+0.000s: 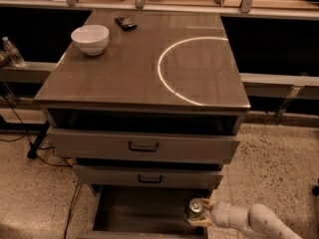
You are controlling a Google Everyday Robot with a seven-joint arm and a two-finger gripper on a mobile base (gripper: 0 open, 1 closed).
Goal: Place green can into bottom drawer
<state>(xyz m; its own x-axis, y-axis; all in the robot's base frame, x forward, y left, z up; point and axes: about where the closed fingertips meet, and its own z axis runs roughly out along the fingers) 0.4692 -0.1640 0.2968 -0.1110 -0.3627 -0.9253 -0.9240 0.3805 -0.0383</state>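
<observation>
As the arm extends in from the lower right in the camera view, its end effector [200, 214] pinches the green can [194, 208], held upright at the right side of the open bottom drawer [139, 213]. A white bowl [90, 38] sits on the cabinet's surface [134, 78].
</observation>
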